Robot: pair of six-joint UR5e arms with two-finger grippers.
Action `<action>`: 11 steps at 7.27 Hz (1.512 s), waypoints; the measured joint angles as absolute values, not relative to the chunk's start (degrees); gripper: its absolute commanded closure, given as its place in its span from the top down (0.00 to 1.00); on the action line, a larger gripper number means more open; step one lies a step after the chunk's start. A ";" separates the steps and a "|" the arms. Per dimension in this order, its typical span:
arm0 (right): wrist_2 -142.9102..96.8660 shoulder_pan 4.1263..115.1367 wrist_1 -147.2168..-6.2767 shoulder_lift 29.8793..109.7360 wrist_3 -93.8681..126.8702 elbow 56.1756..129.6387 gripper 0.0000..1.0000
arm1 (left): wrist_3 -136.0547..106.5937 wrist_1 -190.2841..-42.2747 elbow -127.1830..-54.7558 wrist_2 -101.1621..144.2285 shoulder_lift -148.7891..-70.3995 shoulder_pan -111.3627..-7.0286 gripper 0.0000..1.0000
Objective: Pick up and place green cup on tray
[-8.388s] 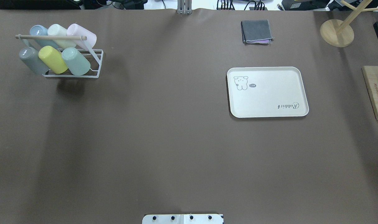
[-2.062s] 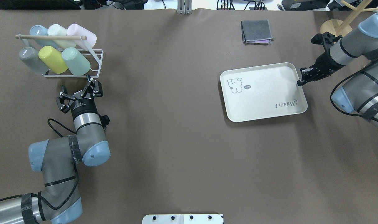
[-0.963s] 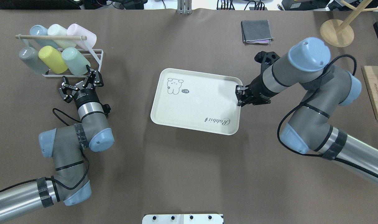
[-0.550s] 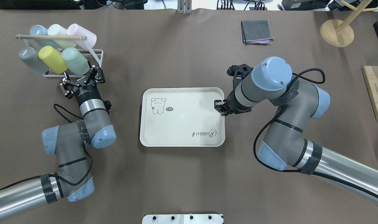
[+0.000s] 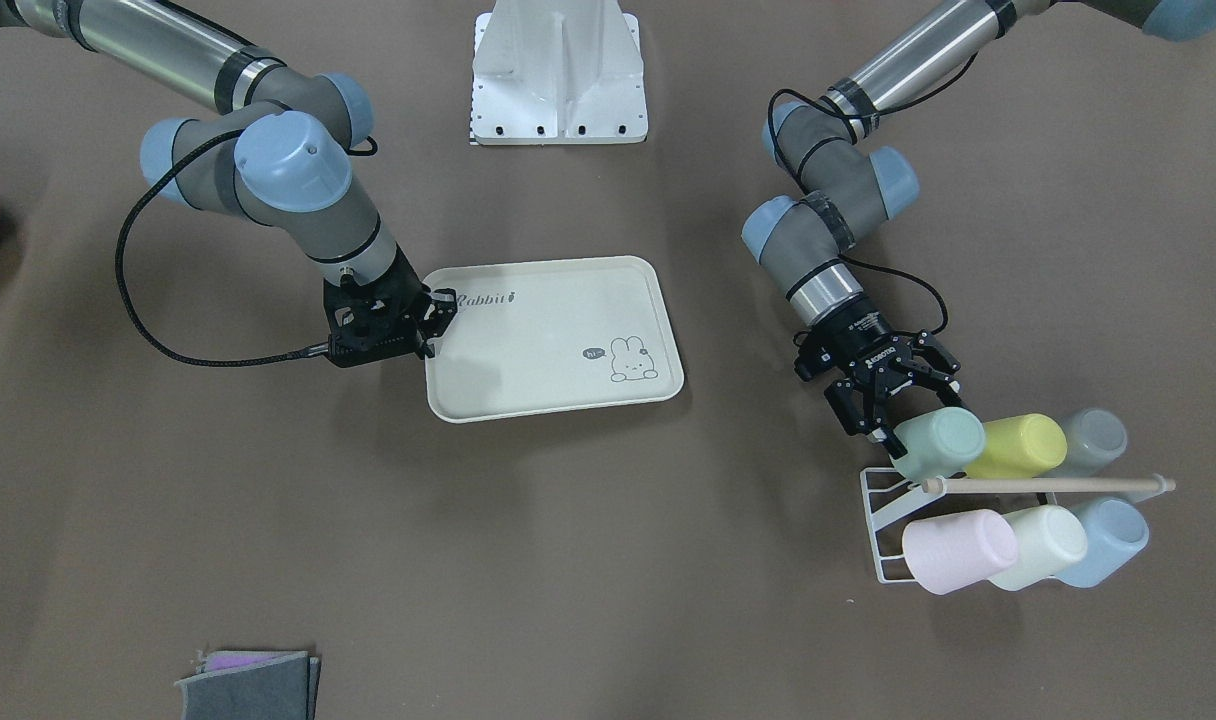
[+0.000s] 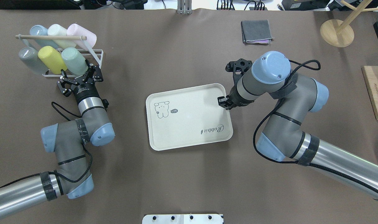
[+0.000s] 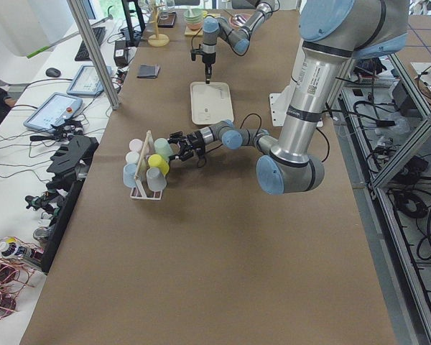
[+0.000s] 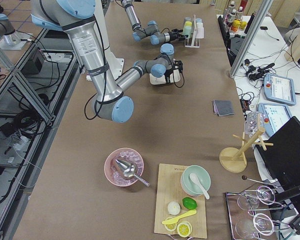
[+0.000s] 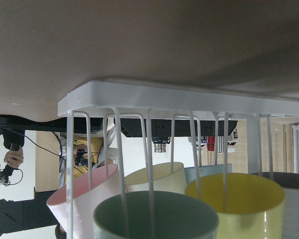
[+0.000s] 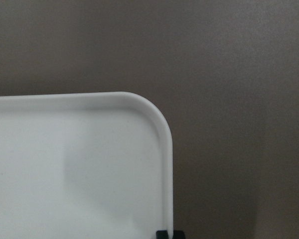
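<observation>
The green cup [image 6: 73,61] lies tilted in the front row of a white wire rack [image 6: 97,59], its mouth toward me; it also shows in the front view [image 5: 940,443] and the left wrist view [image 9: 157,216]. My left gripper [image 6: 77,74] is open and empty, fingers spread just in front of the cup's mouth, at the rack's edge [image 5: 900,402]. The cream tray [image 6: 189,124] lies mid-table, slightly turned. My right gripper [image 6: 223,102] is shut on the tray's rim near its far right corner [image 10: 139,107].
The rack also holds a yellow cup [image 6: 51,59], a grey cup [image 6: 29,58] and blue, cream and pink cups behind a wooden bar [image 6: 50,37]. A folded grey cloth [image 6: 256,31], a wooden stand [image 6: 336,32] and a wooden board [image 6: 375,93] sit far right.
My right gripper has dragged the tray from the table's right to the middle and turned it a little. My left gripper has moved up to the rack, toward the green cup's mouth.
</observation>
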State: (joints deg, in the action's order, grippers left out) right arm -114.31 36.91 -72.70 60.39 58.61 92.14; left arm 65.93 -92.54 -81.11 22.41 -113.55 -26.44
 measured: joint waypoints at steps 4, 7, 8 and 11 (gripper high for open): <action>-116.22 37.90 -72.74 58.34 65.35 90.30 0.00 | 69.69 -95.18 -82.40 22.52 -113.50 -27.92 0.12; -116.36 37.92 -72.96 56.32 69.03 88.86 0.00 | 80.69 -105.28 -82.88 22.42 -113.20 -29.75 0.10; -116.35 37.75 -72.88 56.34 69.18 88.74 0.00 | 85.90 -110.34 -83.43 21.90 -112.83 -30.13 0.10; -116.34 36.93 -72.70 56.73 68.78 88.61 0.00 | 92.00 -120.80 -85.86 19.03 -108.77 -30.45 0.07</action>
State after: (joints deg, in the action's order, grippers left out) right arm -116.34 36.93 -72.70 56.73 68.78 88.61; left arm 92.00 -120.80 -85.86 19.03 -108.77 -30.45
